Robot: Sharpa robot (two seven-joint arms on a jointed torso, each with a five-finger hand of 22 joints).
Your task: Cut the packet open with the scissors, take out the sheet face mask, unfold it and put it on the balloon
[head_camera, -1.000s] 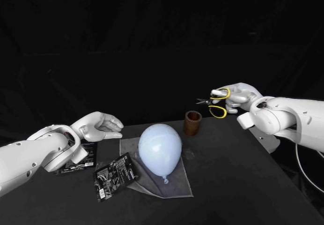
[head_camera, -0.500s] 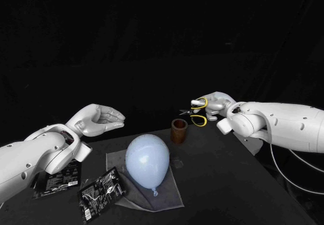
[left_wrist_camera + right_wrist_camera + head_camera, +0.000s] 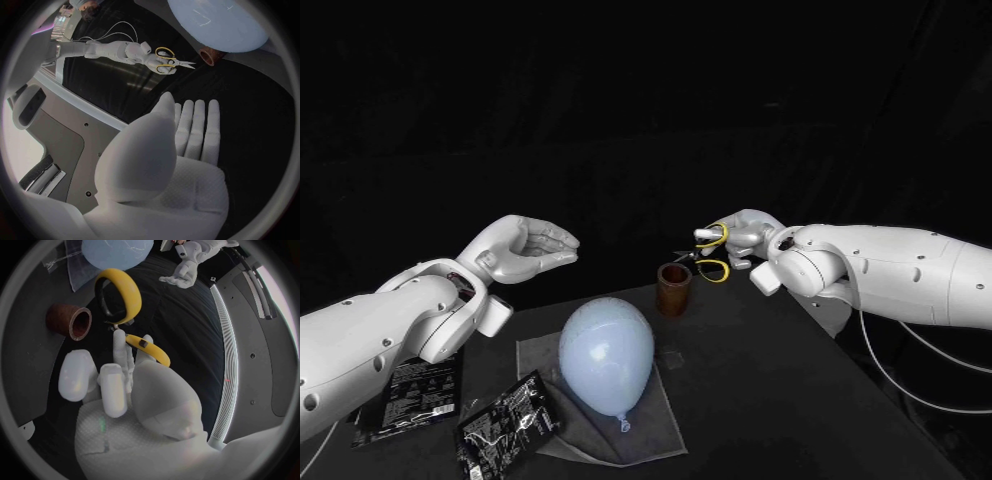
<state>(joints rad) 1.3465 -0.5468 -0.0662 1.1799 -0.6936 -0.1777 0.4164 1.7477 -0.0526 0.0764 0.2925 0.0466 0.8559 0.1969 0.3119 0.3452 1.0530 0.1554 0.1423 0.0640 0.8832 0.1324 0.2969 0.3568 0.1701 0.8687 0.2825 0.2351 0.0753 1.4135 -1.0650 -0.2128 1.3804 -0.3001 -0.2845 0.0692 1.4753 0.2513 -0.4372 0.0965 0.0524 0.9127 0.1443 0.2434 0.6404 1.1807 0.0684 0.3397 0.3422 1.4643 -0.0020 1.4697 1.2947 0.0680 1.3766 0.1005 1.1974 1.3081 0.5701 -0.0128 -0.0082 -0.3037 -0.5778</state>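
Scissors [image 3: 713, 254] are up in the right robot hand [image 3: 741, 236], whose fingers grip them at the yellow loops. They hang in the air above the brown cup [image 3: 674, 289] at the far side of the worktop [image 3: 776, 400]. The blades point toward the robot's left and look slightly open in the left wrist view.

The left robot hand [image 3: 527, 246] is raised off the worktop, fingers together and loosely curled, with nothing in it.

The packet [image 3: 511, 424] lies flat at the near left. It is beside the cloth [image 3: 661, 432] under the balloon [image 3: 606, 348], touching or overlapping the cloth's edge; I cannot tell which. Its long axis runs away from the robot, leaning a little toward the balloon. A second packet [image 3: 398, 390] lies further left, partly hidden by the left forearm.

What the next move turns on:
- Both packets sit lower than the left robot hand and closer to the robot's body.
- They are well apart from the scissors, with the balloon standing between.
- The left arm is plainly the nearer one.

I judge that the left robot hand must come back and down to lift the packet by one end. It can then present the packet's far short edge toward the blades, while the right brings the scissors across.

Risk as I read it: any low crossing passes close to the balloon, which looks light and easily nudged off its cloth
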